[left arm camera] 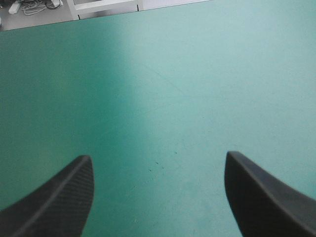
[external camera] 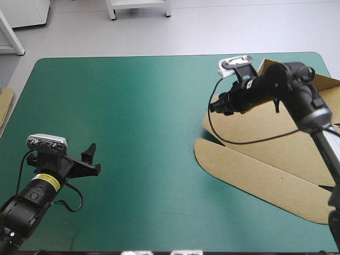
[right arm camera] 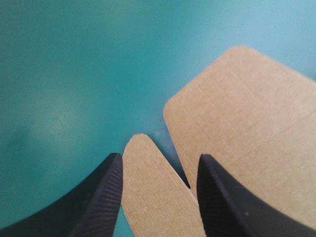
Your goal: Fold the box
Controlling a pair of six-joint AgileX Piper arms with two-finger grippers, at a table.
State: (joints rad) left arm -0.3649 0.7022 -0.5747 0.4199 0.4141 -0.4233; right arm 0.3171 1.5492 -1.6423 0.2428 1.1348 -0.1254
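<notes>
High view first. Spread on the teal-green cover (external camera: pixel 133 117), down the right side of the frame from upper right to lower right: the box (external camera: pixel 276 159), a cut brown sheet, with a long rounded flap (external camera: pixel 239 164) reaching toward the lower middle. Over the sheet's left edge, right of centre: the right gripper (external camera: pixel 215 104), arm slanting in from the right. At lower left, well apart from the box: the left gripper (external camera: pixel 91 156), over bare cover. At the frame's left edge, a strip of more board (external camera: pixel 5 106) just off the table. Left wrist view next. Left gripper (left arm camera: pixel 158 155) spread wide, black fingers (left arm camera: pixel 59 197) far apart, nothing but cover (left arm camera: pixel 163 89) between and ahead of them. Right wrist view last. Right gripper (right arm camera: pixel 159 156) parted, less widely, black fingers (right arm camera: pixel 98 197) clear of each other and clamped on nothing. Between them, face up: the rounded end (right arm camera: pixel 148 187) of the box's long flap. Just beside that flap, across a narrow cut, ahead of one finger: a broader panel (right arm camera: pixel 247 123) with a rounded corner. Beyond both, plain cover (right arm camera: pixel 74 74).
</notes>
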